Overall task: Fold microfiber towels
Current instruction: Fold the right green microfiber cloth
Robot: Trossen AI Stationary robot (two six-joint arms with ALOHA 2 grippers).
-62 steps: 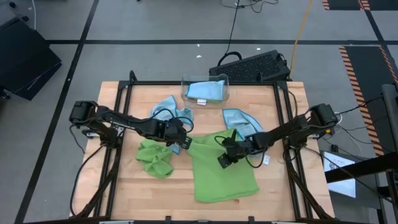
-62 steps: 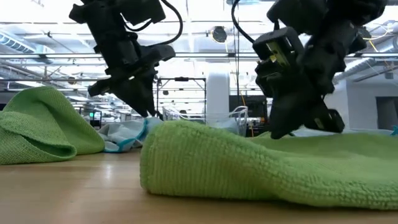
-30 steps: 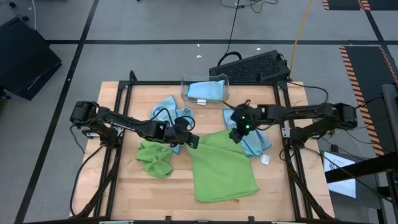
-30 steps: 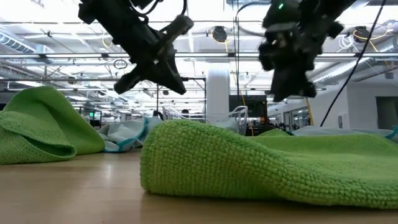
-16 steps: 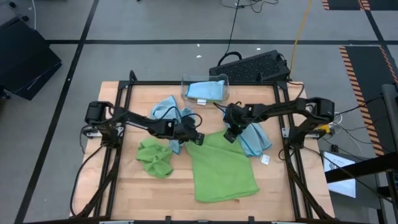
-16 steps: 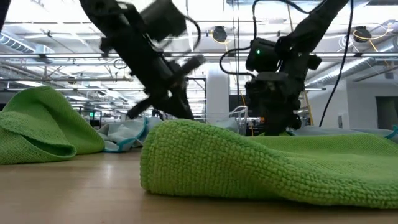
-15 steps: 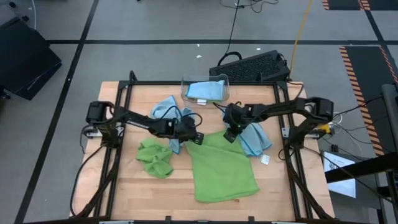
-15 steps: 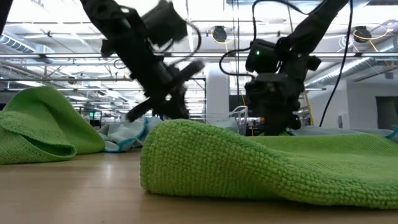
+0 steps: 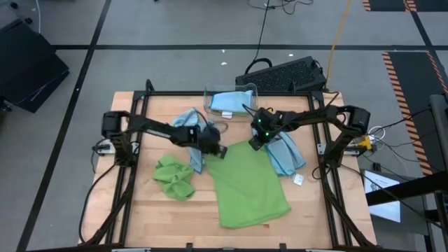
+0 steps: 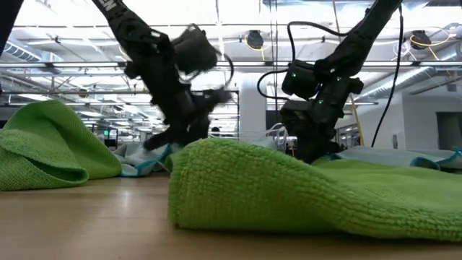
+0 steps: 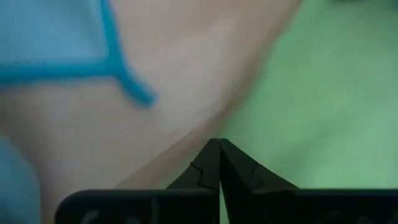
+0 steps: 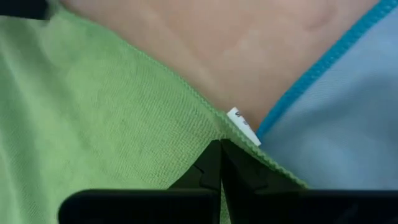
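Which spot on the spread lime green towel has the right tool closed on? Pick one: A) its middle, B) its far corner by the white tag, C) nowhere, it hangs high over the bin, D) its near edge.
B: the right tool is shut at the far corner of the spread green towel, right by the white tag and beside a light blue towel.
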